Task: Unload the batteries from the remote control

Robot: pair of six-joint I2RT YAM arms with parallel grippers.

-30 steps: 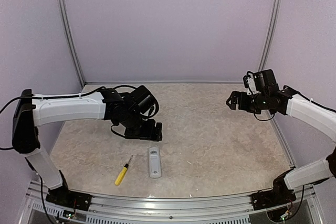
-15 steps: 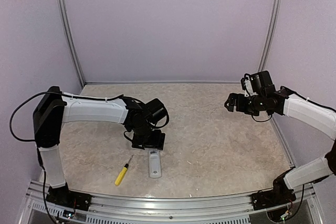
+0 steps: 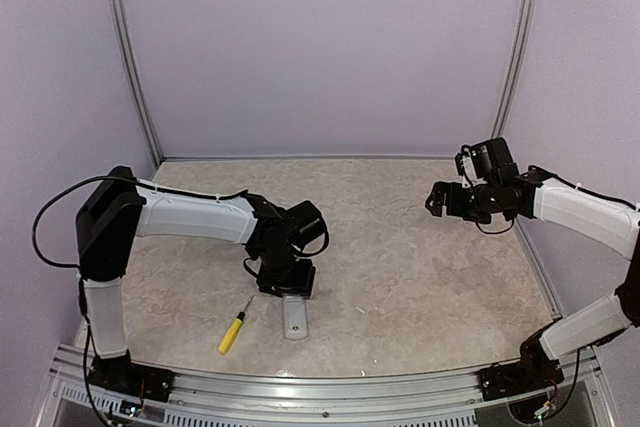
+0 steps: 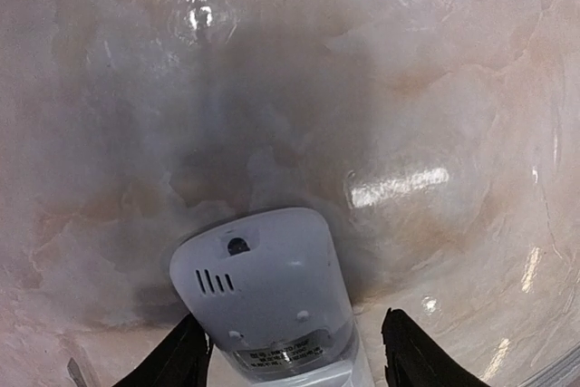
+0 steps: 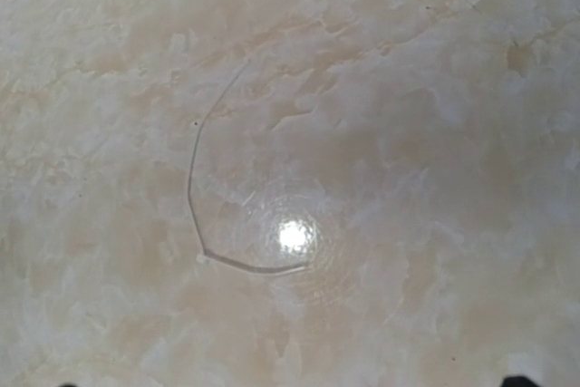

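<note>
The left tool (image 3: 285,285) stands over the far end of the remote control (image 3: 294,317), which lies flat on the worktop (image 3: 400,267) close to its near edge and a little left of the middle. In the wrist view its two fingers (image 4: 188,358) straddle the white casing partway open. One sits at or against the casing's side, while a sliver of worktop shows between the other and the casing, so nothing is gripped yet. The straddle looks meant to pin or lift the remote so its back can be worked. The upturned face shows a small dark hole, three slots and a printed label. The batteries are not visible, presumably inside the casing, and whether the cover is on cannot be told from here. A yellow-handled screwdriver (image 3: 232,329) lies just to the left of the remote, near the same edge and untouched. The right tool (image 3: 440,197) hangs over the right side of the worktop, well apart, spread wide and empty, apparently waiting its turn.
</note>
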